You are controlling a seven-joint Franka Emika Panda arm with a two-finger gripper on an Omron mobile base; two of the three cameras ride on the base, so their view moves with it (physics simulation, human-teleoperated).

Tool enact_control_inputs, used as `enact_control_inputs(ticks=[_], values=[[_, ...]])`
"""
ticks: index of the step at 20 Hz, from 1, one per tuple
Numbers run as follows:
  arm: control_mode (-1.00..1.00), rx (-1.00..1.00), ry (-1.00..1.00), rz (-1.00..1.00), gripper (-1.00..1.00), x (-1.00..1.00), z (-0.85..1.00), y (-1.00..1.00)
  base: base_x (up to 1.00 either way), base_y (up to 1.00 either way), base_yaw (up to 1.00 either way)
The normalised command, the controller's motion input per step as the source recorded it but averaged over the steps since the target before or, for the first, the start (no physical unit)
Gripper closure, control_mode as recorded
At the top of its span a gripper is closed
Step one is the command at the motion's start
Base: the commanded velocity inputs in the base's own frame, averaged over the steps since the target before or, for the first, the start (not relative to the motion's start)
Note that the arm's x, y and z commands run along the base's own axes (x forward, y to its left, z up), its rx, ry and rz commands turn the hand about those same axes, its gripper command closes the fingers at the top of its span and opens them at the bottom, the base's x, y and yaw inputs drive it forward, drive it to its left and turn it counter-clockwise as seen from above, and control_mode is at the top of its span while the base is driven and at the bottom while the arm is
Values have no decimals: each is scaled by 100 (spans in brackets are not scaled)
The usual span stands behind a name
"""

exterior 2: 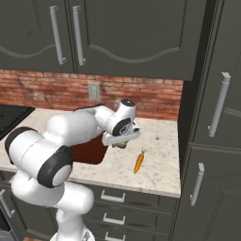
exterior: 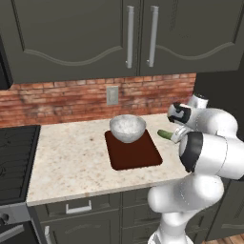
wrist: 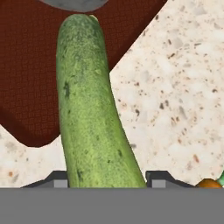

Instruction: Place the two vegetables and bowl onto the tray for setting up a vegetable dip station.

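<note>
1. Tray (exterior: 136,155): dark reddish-brown, flat on the speckled desk (exterior: 71,162), mid-surface, in front of the brick wall.
2. Bowl (exterior: 127,127): grey-white, stone finish, upright on the far end of the tray. Judged already placed.
3. Cucumber (wrist: 89,113): green, oblong. In the hand view it runs up from between the two finger tips, its far end over the tray and reaching toward the bowl's rim. In the left base view one end shows just right of the tray's far right corner, beside the wrist.
4. Gripper (wrist: 107,181): one finger tip on each side of the cucumber, close against it; judged to be gripping the cucumber, though whether it is lifted clear of the desk cannot be told.
5. Carrot (exterior 2: 139,161): orange, tapered, lying on the desk to the right of the tray and gripper, apart from both. Not yet on the tray.
6. Step in hand: moving the cucumber onto the tray.
7. Next move, as judged: carry the cucumber left over the bare near part of the tray, clear of the bowl, and release; then fetch the carrot.
</note>
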Motion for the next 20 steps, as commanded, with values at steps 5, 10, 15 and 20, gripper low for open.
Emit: enact_control_inputs(ticks=[5, 10, 15, 20], values=[[-100, 1, -5, 18, 100, -34, 17, 22, 0, 0, 0], [-100, 0, 0, 25, 100, -14, 9, 32, 0, 0, 0], [-100, 0, -2, 24, 100, -1, 8, 38, 0, 0, 0], [-100, -6, -2, 15, 100, 0, 3, 36, 0, 0, 0]])
